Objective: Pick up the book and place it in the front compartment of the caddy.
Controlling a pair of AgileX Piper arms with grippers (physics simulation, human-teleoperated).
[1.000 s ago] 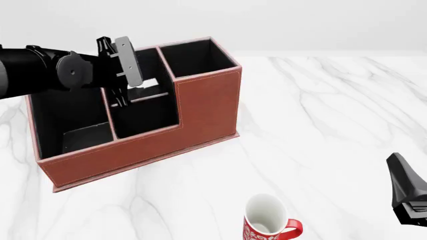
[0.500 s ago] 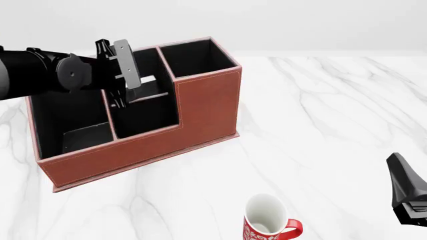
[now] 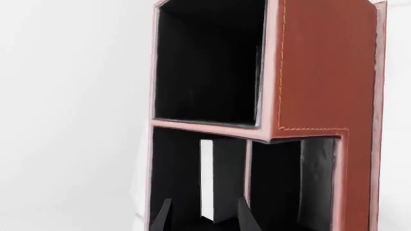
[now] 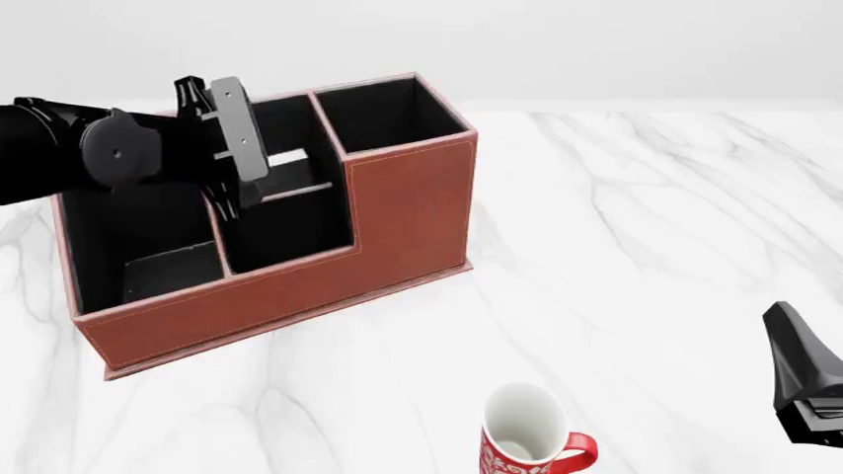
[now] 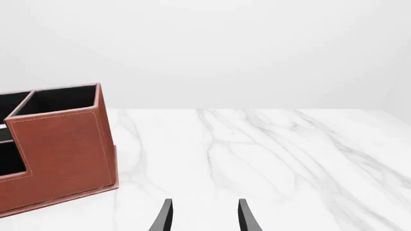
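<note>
The caddy (image 4: 409, 207) is reddish-brown with a black interior and stands at the table's left. The book (image 3: 222, 180) is black with a white page edge (image 4: 288, 158). It stands upright inside the caddy's middle section, next to the tall compartment (image 4: 393, 117). In the left wrist view it is on the side of the inner divider (image 3: 248, 183) away from the stepped front wall. My left gripper (image 3: 205, 219) hovers over the caddy (image 3: 321, 72), open, with the book just beyond its fingertips and not touching them. My right gripper (image 5: 204, 219) is open and holds nothing.
A red-and-white mug (image 4: 530, 436) stands near the table's front edge, left of my right gripper (image 4: 795, 355). The caddy's wide left compartment (image 4: 132, 232) has a dark flat piece low inside. White marble table (image 4: 633, 227) stretches to the right of the caddy (image 5: 64, 149).
My left gripper has drawn back to the left, away from the book. The book stays upright in the caddy. The right arm and the mug have not moved.
</note>
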